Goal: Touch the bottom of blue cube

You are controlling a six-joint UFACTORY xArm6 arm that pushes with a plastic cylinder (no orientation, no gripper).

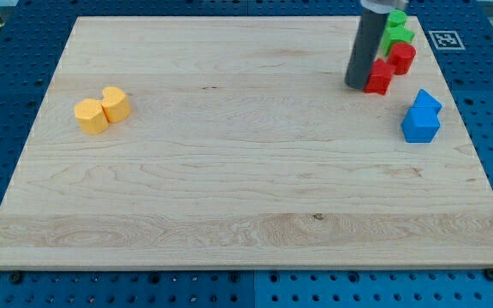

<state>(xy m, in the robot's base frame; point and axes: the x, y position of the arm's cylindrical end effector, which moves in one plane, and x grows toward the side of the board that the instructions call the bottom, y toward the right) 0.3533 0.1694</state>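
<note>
Camera view shows you my tip [355,85] touching the red block [379,76]; the blue cube [420,126] sits at its four o'clock, apart. There's no claw, only a rod.

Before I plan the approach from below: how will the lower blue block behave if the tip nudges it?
The lower blue block looks rigid and flat-based, so it should slide rather than roll on the smooth board. It touches the upper blue block, which would probably shift too. My tip is beside the red block.

Red block [379,77] touching my tip [355,86].
</note>
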